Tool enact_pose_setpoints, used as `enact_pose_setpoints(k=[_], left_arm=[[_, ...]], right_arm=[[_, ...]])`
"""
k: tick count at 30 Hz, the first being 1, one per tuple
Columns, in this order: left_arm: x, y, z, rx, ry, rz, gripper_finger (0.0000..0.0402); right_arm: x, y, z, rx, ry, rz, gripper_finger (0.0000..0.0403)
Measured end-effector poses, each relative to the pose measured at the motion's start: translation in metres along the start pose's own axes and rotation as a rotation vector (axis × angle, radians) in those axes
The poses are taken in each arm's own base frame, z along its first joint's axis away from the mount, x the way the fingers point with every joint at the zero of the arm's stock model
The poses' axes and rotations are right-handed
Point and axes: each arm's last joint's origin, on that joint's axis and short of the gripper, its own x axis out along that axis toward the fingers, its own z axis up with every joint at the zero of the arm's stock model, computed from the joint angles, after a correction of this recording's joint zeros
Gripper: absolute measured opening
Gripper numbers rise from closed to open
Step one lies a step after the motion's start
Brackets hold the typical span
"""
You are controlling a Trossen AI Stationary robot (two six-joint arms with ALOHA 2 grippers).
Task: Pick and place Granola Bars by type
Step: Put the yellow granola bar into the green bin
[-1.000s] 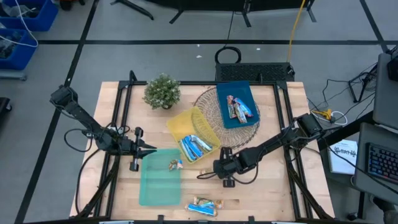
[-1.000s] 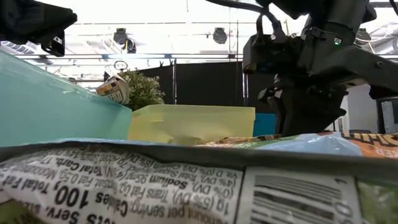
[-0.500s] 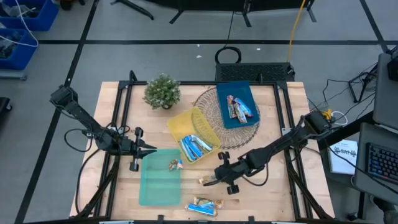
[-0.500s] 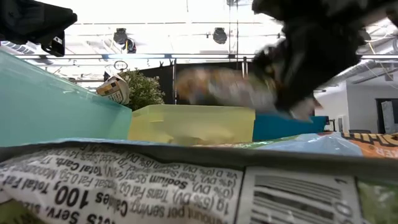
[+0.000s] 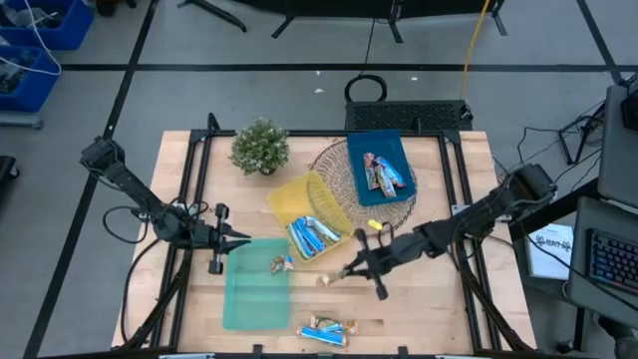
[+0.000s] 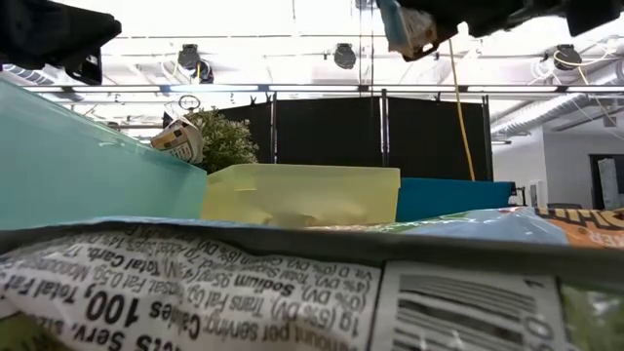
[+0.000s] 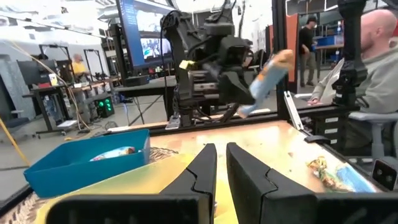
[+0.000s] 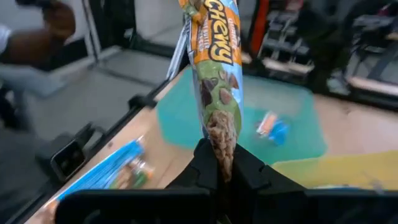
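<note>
1. R gripper (image 5: 344, 271) is pinching a granola bar (image 8: 214, 68) by its end, lifted at lower center of high view.
2. L gripper (image 5: 239, 238) is sitting closed, empty, at the green tray's (image 5: 254, 299) upper left corner.
3. Other bars are lying in the yellow tray (image 5: 289, 199) and blue tray (image 5: 361, 150).

Robotics lab around me. I sit at wooden table (image 5: 419, 299) on dark metal frame. Big monitor (image 7: 146, 40) and workbenches behind, black curtains (image 6: 322, 132), ceiling spotlights (image 6: 346, 54), floor cables (image 5: 543, 150), blue storage bins (image 5: 35, 35), seated person (image 7: 379, 68).
</note>
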Motion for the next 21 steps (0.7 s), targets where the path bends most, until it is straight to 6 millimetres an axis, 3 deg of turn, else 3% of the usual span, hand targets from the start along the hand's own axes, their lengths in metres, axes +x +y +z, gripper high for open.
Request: enact_pose_setpoints(k=[6,16,21], left_arm=[[0.001,0.001,0.000,0.039,-0.001,0.009,0.0040],[0.005,0.009,-0.001,0.050,0.006,0.064,0.0040],[0.010,0.013,-0.001,0.052,-0.023,0.003,0.0040]], right_arm=[[-0.015,-0.012,-0.002,-0.023,-0.068,-0.042,0.0005],[-0.015,-0.032,0.000,-0.081,-0.107,-0.046,0.0005],[-0.016,-0.043,0.004,-0.087,-0.163,0.000,0.0005]])
